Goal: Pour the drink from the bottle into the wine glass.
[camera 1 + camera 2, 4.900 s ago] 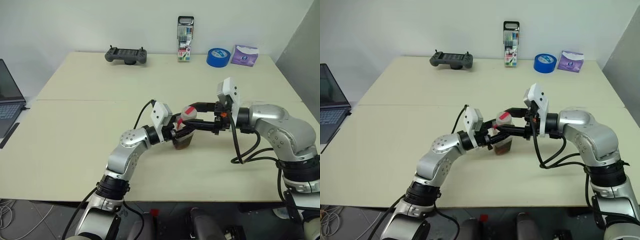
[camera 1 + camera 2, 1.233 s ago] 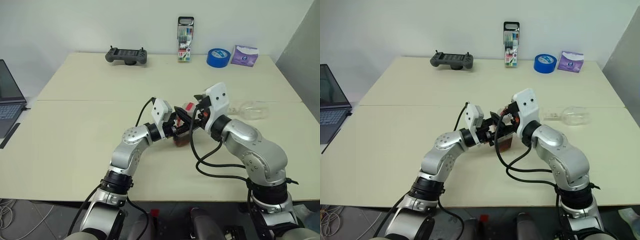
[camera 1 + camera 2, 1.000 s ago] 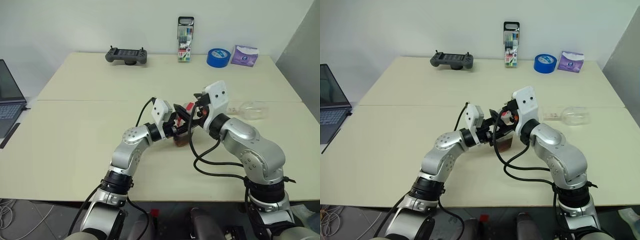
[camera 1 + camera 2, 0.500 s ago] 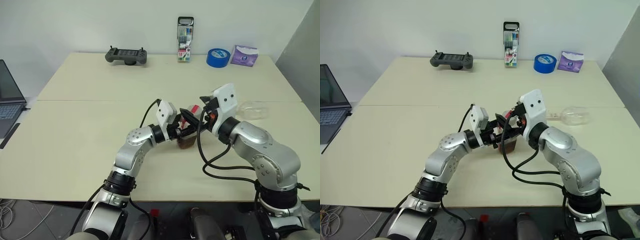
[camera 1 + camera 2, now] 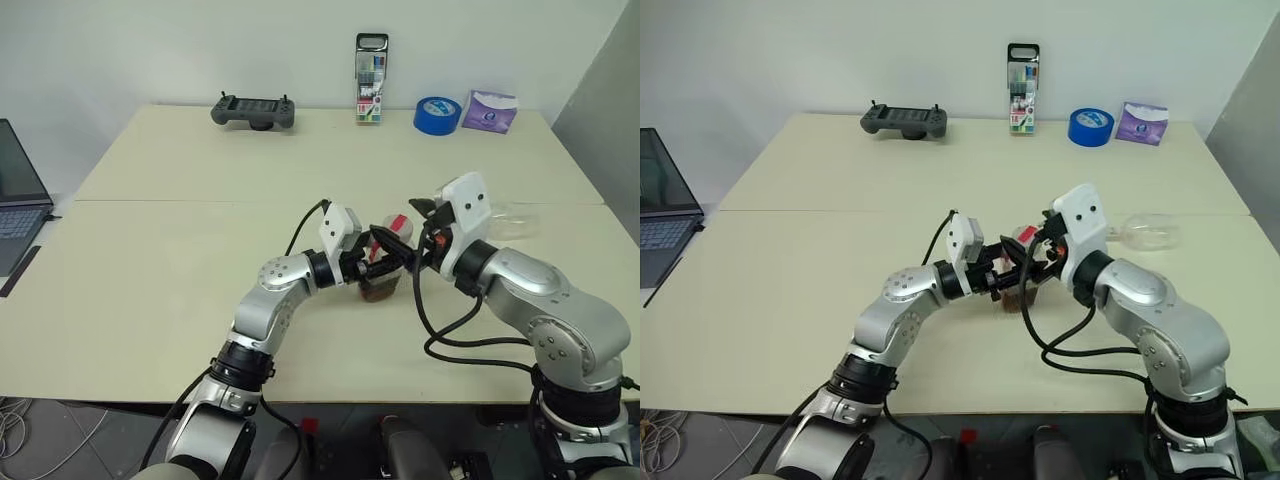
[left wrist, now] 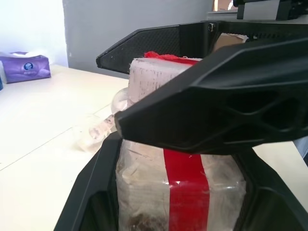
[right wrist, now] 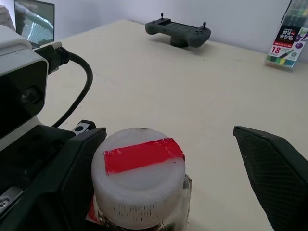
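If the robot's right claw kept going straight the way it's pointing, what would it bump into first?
Probably the bottle's white cap: the right gripper has open jaws either side of it, the bottle shut in the left gripper. Depth is hard to judge.

One small clear bottle (image 5: pixel 383 268) with a red-and-white label. One wine glass (image 5: pixel 503 219), lying on its side. One grey game controller (image 5: pixel 252 110). One clear case of marker pens (image 5: pixel 370 66), standing upright. One roll of blue tape (image 5: pixel 436 114). One purple tissue pack (image 5: pixel 489 110). One laptop (image 5: pixel 18 195), partly visible at the edge. One pale worktop (image 5: pixel 150 250) carries them all.
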Tool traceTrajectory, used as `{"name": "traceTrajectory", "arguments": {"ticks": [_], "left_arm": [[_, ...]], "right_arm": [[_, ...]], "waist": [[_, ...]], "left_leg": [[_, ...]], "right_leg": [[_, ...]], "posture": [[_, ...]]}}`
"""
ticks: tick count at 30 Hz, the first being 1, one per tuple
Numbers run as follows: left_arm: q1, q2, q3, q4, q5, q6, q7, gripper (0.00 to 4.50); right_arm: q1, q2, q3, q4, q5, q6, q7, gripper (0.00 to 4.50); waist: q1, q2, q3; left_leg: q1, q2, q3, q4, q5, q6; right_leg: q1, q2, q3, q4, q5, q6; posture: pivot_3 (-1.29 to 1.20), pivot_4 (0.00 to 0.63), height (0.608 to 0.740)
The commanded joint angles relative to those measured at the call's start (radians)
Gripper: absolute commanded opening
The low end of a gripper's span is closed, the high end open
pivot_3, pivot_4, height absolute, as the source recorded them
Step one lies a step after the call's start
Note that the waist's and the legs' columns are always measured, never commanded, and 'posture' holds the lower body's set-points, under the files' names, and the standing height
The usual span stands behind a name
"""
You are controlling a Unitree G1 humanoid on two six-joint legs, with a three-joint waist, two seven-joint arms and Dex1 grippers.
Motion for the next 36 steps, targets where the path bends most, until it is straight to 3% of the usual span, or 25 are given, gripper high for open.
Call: {"name": "traceTrajectory", "arguments": {"ticks": [1,12,16,24,36], "left_arm": [[-0.002,0.027,0.069,-0.023,-0.018,-0.035,0.003,2.15],[-0.002,0.029,0.067,-0.019,-0.019,-0.039,-0.001,2.15],[-0.002,0.028,0.069,-0.019,-0.016,-0.039,-0.004,2.15],[0.005,0.028,0.072,-0.027,-0.012,-0.039,-0.008,2.15],[0.002,0.022,0.069,-0.024,-0.01,-0.041,-0.008,2.15]], "right_arm": [[0.019,-0.059,-0.161,-0.005,-0.036,0.002,-0.037,4.5],[0.071,-0.104,-0.217,-0.042,0.064,-0.016,-0.012,4.5],[0.023,-0.047,-0.23,-0.083,0.167,-0.004,-0.034,4.5],[0.028,0.058,-0.092,-0.148,0.142,0.04,-0.157,4.5],[0.022,0.085,-0.016,-0.161,0.145,0.05,-0.183,4.5]], "waist": [[-0.001,0.0,0.0],[0.0,0.0,0.0],[-0.002,0.0,0.0],[0.0,0.0,0.0],[-0.001,0.0,0.0]], "left_leg": [[0.0,0.0,0.0,0.0,0.0,0.0],[0.0,0.0,0.0,0.0,0.0,0.0],[0.0,0.0,0.0,0.0,0.0,0.0],[0.0,0.0,-0.001,0.0,0.0,0.0],[0.0,0.0,-0.001,0.0,0.0,0.0]], "right_leg": [[0.0,0.0,0.0,0.0,0.0,0.0],[0.0,0.0,0.0,0.0,0.0,0.0],[0.0,0.0,0.0,0.0,0.0,0.0],[0.0,0.0,0.001,0.0,0.0,0.0],[0.0,0.0,0.0,0.0,0.0,0.0]], "posture": [[0.0,0.15,0.74],[0.0,0.15,0.74],[0.0,0.15,0.74],[0.0,0.15,0.74],[0.0,0.15,0.74]]}}
